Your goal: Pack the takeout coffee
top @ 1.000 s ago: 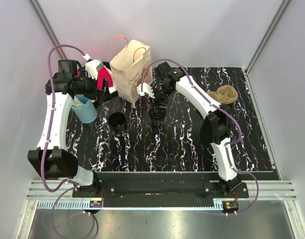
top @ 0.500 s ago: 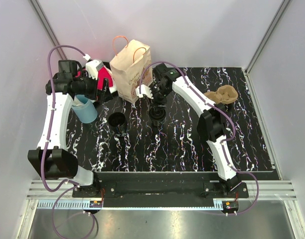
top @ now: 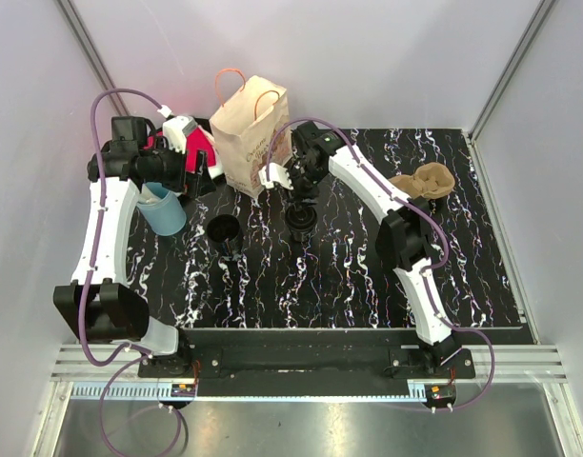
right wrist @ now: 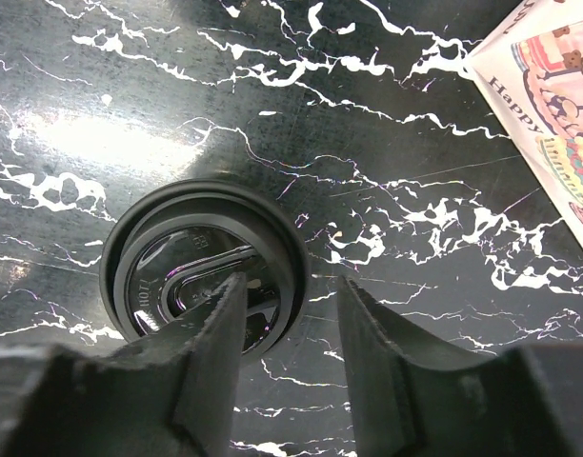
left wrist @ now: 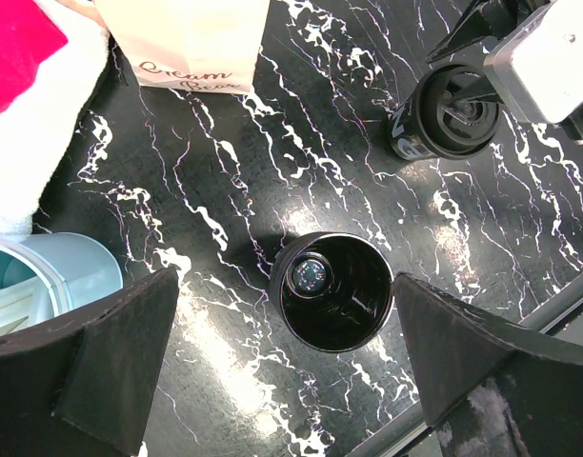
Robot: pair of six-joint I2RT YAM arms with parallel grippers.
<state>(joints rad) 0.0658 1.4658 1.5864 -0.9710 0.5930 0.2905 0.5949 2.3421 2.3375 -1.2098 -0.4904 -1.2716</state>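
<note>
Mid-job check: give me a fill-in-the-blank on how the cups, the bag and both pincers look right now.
The open black cup under the left pincer has no ____ on it.
The left pincer's jaws stand wide ____.
The paper bag stands ____, handles up.
The right pincer hangs over the lidded cup, whose colour is ____.
Missing words: lid; open; upright; black.
</note>
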